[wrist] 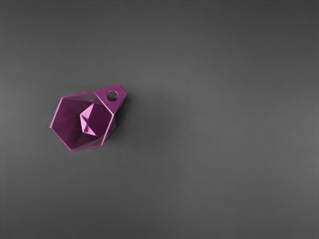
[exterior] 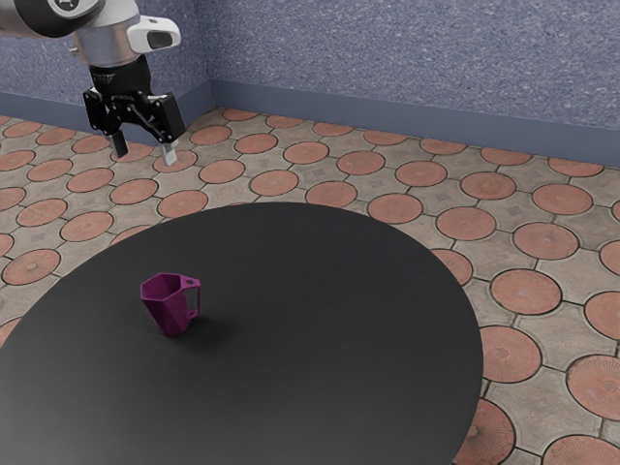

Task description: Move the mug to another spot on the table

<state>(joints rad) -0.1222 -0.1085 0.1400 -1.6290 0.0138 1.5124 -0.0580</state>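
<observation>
I saw the gripper (exterior: 145, 153) hanging high above the round black desk (exterior: 329, 320), its fingers spread wide with nothing between them. The purple mug (exterior: 171, 302) stood upright on the desk toward the exterior view's left, well below the gripper, its handle (exterior: 195, 294) facing the exterior view's right. Through the wrist camera I looked down into its open mouth.
</observation>
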